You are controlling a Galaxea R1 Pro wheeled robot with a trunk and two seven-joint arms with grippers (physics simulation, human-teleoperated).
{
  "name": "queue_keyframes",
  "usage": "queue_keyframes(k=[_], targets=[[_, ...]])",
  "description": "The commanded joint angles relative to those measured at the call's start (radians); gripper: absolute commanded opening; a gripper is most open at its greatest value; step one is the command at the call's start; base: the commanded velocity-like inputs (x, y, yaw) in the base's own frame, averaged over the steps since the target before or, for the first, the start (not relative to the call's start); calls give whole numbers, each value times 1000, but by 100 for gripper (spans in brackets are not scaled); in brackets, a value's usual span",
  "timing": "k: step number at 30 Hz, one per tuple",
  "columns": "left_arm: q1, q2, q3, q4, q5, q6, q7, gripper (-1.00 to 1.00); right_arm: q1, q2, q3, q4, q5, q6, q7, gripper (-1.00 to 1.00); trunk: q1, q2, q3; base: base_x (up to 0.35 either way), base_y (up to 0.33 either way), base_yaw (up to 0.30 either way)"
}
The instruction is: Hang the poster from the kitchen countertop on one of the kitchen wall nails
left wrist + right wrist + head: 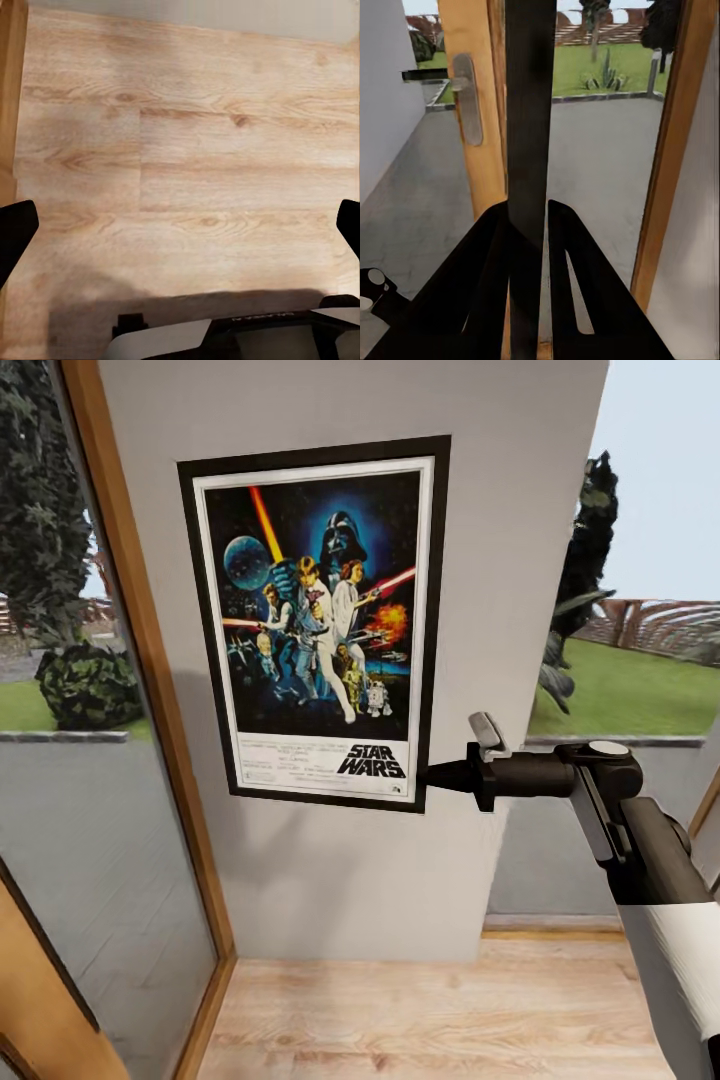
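The poster [318, 625] is held upright in the air in front of the grey wall panel [350, 880], clear of it, between a wood-framed glass door [90, 760] on the left and a window on the right with lawn beyond. It hangs from nothing on the wall.

Right claw [432, 775]: reaches in from the right, fingers clamped on the poster's lower right edge. Right wrist view confirms this: the black frame edge [529, 112] runs straight between the two dark fingers [577, 277], both pressed against it. A door handle [467, 105] on a wooden frame is visible beyond.

Left claw [180, 232]: fingers wide apart, nothing between them, pointing down at the light wood floor [187, 150].
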Motion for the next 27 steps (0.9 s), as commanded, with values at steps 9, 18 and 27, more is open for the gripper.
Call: queue_keyframes(k=[9,18,27], targets=[[0,0,3,-1,-1,1,-6,100,0,-1,2,-1,-6,12,0,-100,1,0,0,188,0,0],[0,0,4,-1,-1,1,-6,100,0,-1,2,-1,-6,12,0,-100,1,0,0,124,-19,0],[0,0,4,-1,-1,1,-6,100,-1,-1,2,-1,-6,12,0,-100,1,0,0,84,-13,0]])
